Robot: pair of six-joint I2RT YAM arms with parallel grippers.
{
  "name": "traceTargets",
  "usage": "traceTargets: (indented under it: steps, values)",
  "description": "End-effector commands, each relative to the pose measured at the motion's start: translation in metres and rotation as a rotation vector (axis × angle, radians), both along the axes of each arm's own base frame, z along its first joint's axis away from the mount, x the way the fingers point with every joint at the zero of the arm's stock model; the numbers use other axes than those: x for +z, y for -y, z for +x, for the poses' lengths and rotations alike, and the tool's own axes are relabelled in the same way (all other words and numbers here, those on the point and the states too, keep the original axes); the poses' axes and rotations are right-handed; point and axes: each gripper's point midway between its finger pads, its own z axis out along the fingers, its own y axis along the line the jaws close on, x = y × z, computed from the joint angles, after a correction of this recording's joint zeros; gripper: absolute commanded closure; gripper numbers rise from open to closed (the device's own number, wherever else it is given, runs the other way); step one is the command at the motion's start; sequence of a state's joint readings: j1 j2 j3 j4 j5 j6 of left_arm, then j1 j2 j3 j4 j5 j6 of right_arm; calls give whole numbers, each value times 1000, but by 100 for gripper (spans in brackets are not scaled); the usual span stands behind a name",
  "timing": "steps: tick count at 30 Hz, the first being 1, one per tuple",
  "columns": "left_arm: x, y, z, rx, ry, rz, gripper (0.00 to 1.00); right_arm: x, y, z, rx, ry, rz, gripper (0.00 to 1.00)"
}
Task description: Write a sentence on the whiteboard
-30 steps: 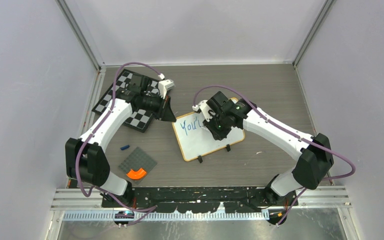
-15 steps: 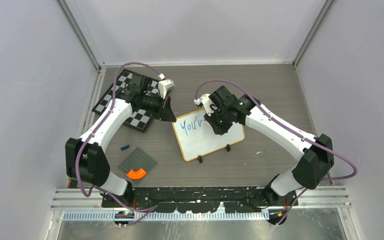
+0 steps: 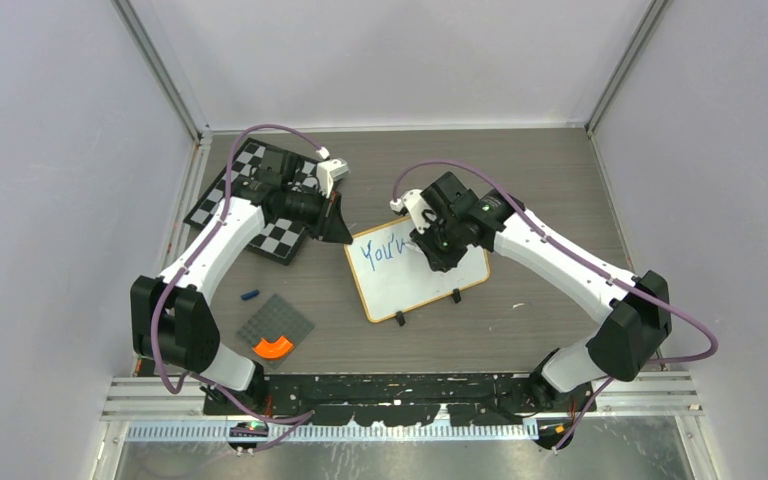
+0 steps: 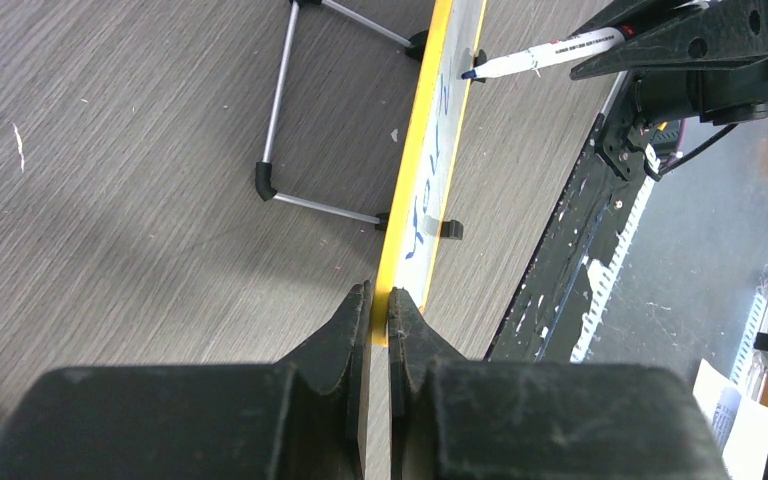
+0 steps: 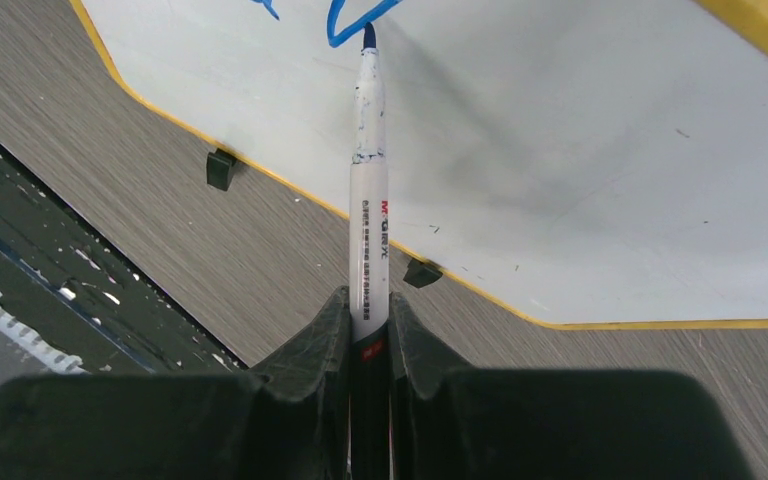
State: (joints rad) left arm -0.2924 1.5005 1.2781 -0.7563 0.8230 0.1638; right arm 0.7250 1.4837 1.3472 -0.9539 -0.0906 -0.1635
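wooden tabletop [image 3: 550,180] is carrying the whiteboard [image 3: 405,285]; left claw [image 4: 379,296] is pinching its frame, right claw [image 5: 368,300] is clenching a marker [image 5: 368,170], apparently mid-word; next stroke is calling for steady contact.

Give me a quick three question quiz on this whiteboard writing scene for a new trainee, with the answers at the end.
1. True or false: the left gripper is clamped on the edge of the whiteboard.
2. The right gripper holds: A a sponge, B a marker, C a spoon.
3. What colour is the writing on the board?
Key: 1 true; 2 B; 3 blue.
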Motion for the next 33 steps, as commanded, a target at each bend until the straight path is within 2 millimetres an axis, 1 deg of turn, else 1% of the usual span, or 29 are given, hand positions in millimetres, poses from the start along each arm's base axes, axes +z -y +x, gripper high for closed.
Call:
traceTargets:
  steps: [1, 10, 15, 21, 24, 28, 33]
  values:
    - [-4, 1, -1, -1, 7, 8, 100, 10, -2, -4, 29, 22, 26, 100]
    - [-4, -1, -2, 0, 10, 12, 100, -3, 3, 1, 25, 14, -33, 100]
    - [-3, 0, -2, 0, 9, 12, 100, -7, 11, 3, 16, 25, -61, 100]
    - [-3, 0, -2, 0, 7, 11, 100, -5, 21, 10, -9, 39, -81, 100]
    - [-3, 0, -2, 1, 8, 11, 100, 1, 23, 15, -21, 54, -76, 100]
    - [-3, 0, -1, 0, 8, 11, 100, 7, 20, 19, -25, 67, -63, 100]
    - [-2, 0, -1, 0, 9, 9, 100, 9, 15, 23, -31, 72, -53, 100]
